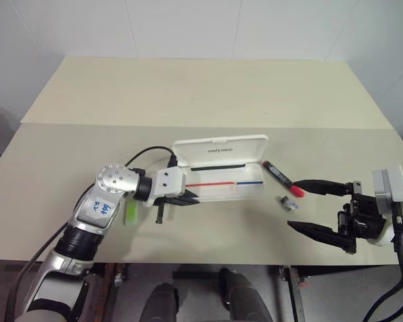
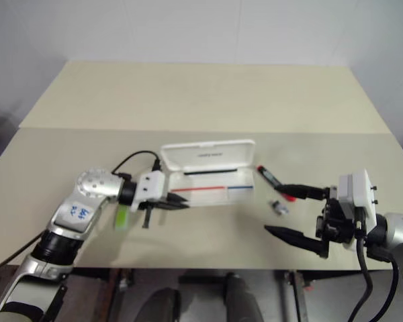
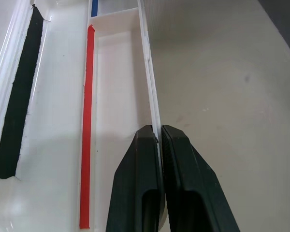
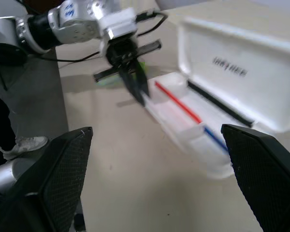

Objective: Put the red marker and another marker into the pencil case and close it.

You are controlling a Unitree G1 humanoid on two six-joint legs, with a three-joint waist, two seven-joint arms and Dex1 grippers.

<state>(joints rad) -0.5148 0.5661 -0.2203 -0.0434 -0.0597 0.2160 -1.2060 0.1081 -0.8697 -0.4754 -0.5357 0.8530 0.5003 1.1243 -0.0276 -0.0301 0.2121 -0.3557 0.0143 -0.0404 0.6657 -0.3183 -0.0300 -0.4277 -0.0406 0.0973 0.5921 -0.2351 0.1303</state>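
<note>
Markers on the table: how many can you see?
2. The red marker lies just right of the open pencil case; the green highlighter lies left of it, partly hidden under the left arm.

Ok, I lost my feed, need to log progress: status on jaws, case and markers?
Left gripper shut on pencil case front wall, lid open. Right gripper open near red marker. Green highlighter beside left arm. Small grey piece beside red marker.
</note>
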